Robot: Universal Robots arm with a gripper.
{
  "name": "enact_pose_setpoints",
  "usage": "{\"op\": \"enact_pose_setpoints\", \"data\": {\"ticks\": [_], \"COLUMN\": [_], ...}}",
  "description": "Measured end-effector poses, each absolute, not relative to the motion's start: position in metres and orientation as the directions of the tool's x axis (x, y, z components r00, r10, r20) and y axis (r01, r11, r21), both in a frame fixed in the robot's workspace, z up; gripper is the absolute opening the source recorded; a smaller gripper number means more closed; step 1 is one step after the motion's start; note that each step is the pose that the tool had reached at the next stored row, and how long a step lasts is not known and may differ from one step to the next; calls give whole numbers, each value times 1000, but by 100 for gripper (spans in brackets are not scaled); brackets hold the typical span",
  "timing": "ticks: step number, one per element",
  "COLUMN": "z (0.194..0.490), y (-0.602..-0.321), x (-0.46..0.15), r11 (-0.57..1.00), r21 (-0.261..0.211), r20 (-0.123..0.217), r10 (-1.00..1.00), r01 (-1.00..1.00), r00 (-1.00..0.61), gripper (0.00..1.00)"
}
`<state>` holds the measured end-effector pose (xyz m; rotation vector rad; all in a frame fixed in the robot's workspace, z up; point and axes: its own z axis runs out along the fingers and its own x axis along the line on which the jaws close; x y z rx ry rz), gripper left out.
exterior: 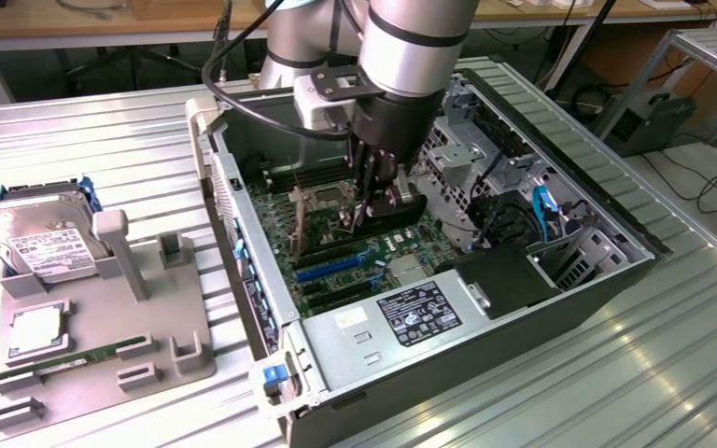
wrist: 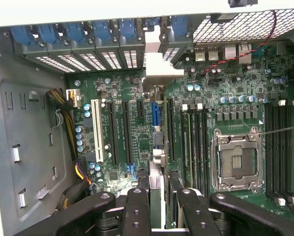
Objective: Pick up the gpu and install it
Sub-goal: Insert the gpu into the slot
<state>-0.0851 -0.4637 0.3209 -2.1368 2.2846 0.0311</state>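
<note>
gpu [exterior: 386, 207] edge-on, upright, black shroud, bracket [wrist: 156, 61] towards case rear; held over motherboard slots, mid-case in exterior view.

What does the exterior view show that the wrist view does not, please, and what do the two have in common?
Exterior view alone: the hard drive standing in the grey holder tray beside the computer case, and the labelled power supply.

Wrist view alone: the white expansion slot and the blue slot clips along the case's rear.

Both: the gripper closed on the gpu, edge-on above the motherboard, and the CPU socket.
</note>
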Motion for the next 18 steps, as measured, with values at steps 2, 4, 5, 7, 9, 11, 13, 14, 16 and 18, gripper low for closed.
{"op": "enact_pose_setpoints", "data": {"ticks": [2,4,5,7,9,11,13,14,16,18], "z": [320,320,320,319,319,319,318,318,317,316], "y": [-464,-464,-464,-464,-464,-465,-465,-465,-465,-466], "x": [-85,-85,-86,-86,-86,-86,-86,-86,-86,-87], "r11": [67,67,67,67,67,67,67,67,67,67], "r21": [5,5,5,5,5,5,5,5,5,5], "r20": [-23,-23,-23,-23,-23,-23,-23,-23,-23,-23], "r10": [-997,-997,-997,-997,-997,-997,-997,-997,-997,-997], "r01": [-998,-998,-998,-998,-998,-998,-998,-998,-998,-998], "r00": [-67,-67,-67,-67,-67,-67,-67,-67,-67,-67], "gripper": [27,27,27,27,27,27,27,27,27,27]}}
